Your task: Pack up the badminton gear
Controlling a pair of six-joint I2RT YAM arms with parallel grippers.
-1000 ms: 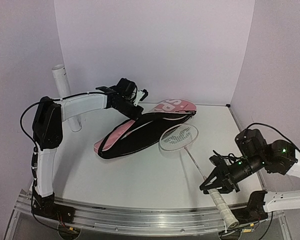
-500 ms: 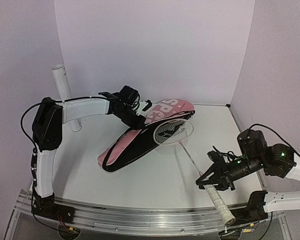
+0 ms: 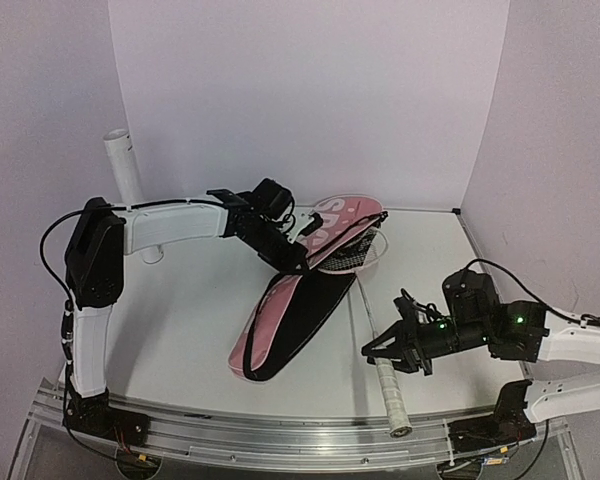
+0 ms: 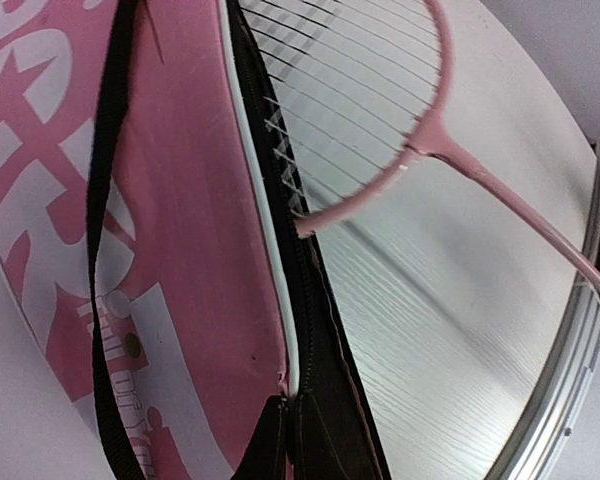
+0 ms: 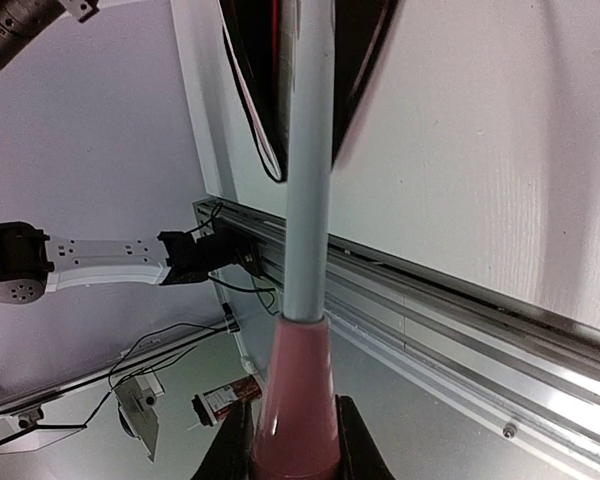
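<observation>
Racket (image 3: pixel 358 252): right of centre in the top view, head tucked into the mouth of the pink bag (image 3: pixel 265 335), shaft running down toward the lower right.

Upper left: white tube (image 3: pixel 125 170) upright at the back of the desk (image 3: pixel 180 320).

Left arm reaches across from the left. The left hand (image 3: pixel 288 250) is at the bag's upper edge, just beside the racket head. Grip closed.

Centre: the bag lies diagonally, pink side up, dark lining showing. Left wrist view: black strap (image 4: pixel 105 250) over the pink fabric, strings and pink frame passing under the zip edge.

Lower right: right hand (image 3: pixel 385 355) is closed on the racket at the top of its white handle (image 3: pixel 388 395). Right wrist view: fingers (image 5: pixel 235 445) either side of the pink collar. The handle end points toward the near desk edge.
</observation>
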